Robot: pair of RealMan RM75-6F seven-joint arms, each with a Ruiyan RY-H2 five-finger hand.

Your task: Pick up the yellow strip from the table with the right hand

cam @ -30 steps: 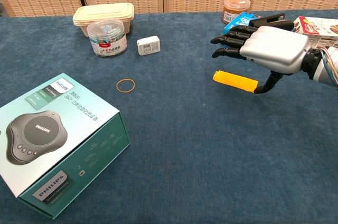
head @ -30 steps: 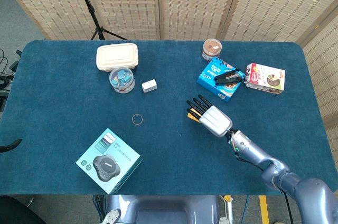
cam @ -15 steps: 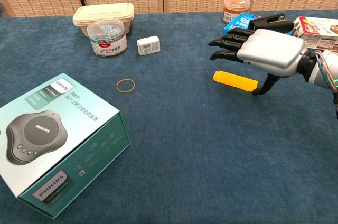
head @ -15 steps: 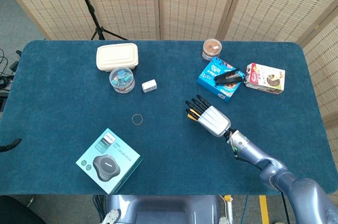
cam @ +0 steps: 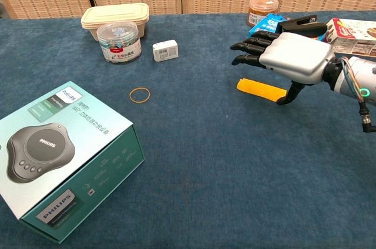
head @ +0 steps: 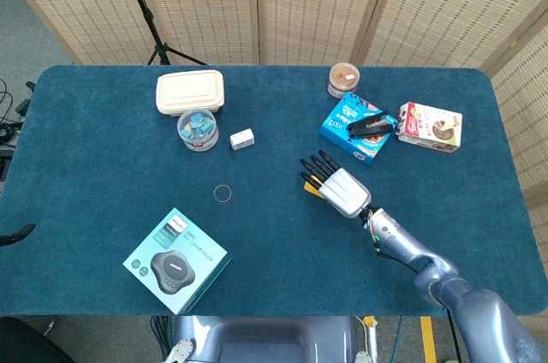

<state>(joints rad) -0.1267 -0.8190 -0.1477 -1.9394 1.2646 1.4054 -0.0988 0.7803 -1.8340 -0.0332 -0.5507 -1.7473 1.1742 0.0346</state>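
Observation:
The yellow strip (cam: 261, 90) lies flat on the blue table, right of centre; in the head view only a sliver of the yellow strip (head: 315, 190) shows beneath the hand. My right hand (cam: 288, 57) hovers palm-down just above and behind the strip, its fingers (cam: 249, 51) stretched out and apart and its thumb hanging down by the strip's right end. It holds nothing. From above, the right hand (head: 336, 186) covers most of the strip. Of my left hand only a black finger shows, at the left edge of the head view.
A rubber band (cam: 140, 94) and a teal Philips box (cam: 59, 158) lie to the left. At the back stand a clip jar (cam: 119, 41), a lidded container (cam: 114, 14) and a small white box (cam: 165, 50). A blue packet (head: 357, 127), snack box (head: 431, 126) and brown jar (head: 342, 80) sit beyond the hand.
My right hand has edged slightly left and forward over the strip, its wrist drawing in. The strip has not moved.

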